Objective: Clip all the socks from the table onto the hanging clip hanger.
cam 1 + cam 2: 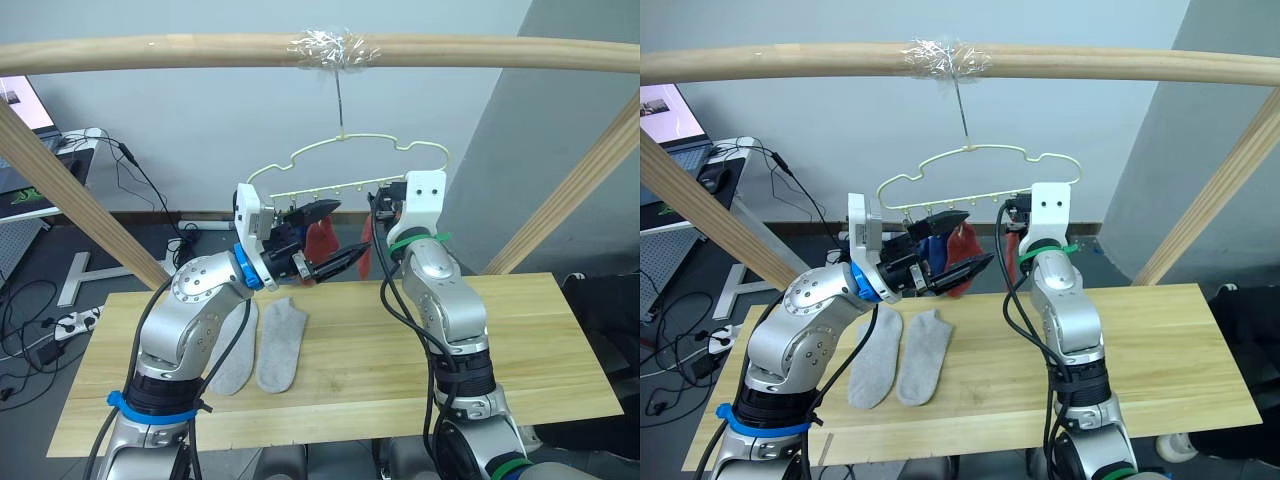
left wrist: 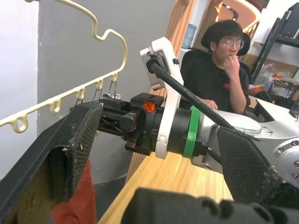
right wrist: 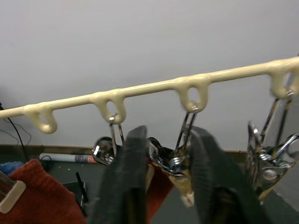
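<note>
The pale yellow-green clip hanger (image 1: 345,160) hangs by its hook from the wooden pole. A rust red sock (image 1: 320,240) and a blue sock (image 1: 930,248) hang from its clips. My right gripper (image 3: 169,135) is raised to the clip row and closing on a metal clip (image 3: 172,163), with red cloth just behind it. Open, my left gripper (image 1: 338,237) reaches in from the left, its fingers spread above and below the red sock. Two light grey socks (image 1: 235,345) (image 1: 282,343) lie side by side on the table (image 1: 530,340), under my left arm.
The round wooden pole (image 1: 180,50) runs across the top, with slanted poles at both sides. A person (image 2: 224,70) sits beyond the table's right side. Cables and a desk with a screen (image 1: 25,105) stand at the far left.
</note>
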Motion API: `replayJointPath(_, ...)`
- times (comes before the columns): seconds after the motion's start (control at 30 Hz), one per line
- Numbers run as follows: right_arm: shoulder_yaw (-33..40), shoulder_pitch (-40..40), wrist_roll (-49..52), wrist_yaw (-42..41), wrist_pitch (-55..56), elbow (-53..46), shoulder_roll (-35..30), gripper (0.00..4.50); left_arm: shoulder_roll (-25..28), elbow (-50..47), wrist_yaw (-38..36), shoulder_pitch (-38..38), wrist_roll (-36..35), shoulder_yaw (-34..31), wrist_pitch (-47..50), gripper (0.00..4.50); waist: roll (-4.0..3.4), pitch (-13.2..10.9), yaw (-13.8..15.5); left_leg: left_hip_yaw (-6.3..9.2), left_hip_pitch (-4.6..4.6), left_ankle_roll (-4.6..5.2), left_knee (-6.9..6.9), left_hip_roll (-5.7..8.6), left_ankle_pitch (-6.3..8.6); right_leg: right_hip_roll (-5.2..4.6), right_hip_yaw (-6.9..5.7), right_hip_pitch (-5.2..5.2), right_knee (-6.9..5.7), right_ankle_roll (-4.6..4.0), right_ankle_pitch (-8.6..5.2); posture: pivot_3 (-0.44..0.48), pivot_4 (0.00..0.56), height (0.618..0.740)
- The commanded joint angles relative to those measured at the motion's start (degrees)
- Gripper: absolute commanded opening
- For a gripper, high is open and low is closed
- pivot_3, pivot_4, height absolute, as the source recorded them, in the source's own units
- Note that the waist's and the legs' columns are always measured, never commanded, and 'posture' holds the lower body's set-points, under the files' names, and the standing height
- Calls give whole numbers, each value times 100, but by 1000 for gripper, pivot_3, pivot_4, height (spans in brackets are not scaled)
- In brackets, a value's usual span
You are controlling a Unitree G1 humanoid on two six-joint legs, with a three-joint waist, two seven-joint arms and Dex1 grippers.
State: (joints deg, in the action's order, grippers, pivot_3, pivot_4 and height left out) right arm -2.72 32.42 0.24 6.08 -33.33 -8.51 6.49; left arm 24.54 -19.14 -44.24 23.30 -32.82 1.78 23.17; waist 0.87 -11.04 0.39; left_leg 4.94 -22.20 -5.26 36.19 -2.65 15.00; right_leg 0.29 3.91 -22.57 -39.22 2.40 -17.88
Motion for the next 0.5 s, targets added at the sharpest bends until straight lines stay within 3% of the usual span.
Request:
replayJointPath(0.03,31,29,5,-61,153,-77,-57,206,-21,-281,57,26,-20,-98,-110,4439,0,0,6,0,0,0,0,0,0,0,0,0,0,0,0,172,166,740)
replayJointPath(0.07,37,14,9,-74,153,-93,-77,25,-20,-284,60,20,-15,-95,-113,4439,0,0,8,0,0,0,0,0,0,0,0,0,0,0,0,172,166,740)
replayJointPath(0.27,14,-115,238,-653,-197,-368,-466,9,-49,-279,245,-68,53,-38,-5,4439,0,0,18,0,1,0,2,0,0,0,1,0,-1,0,0,166,174,740)
replayJointPath(0.5,243,-175,918,-1513,-1452,-1048,-1208,9,72,279,639,-790,1121,397,-221,4439,0,0,39,0,8,1,3,1,0,0,2,6,-2,0,0,147,180,740)
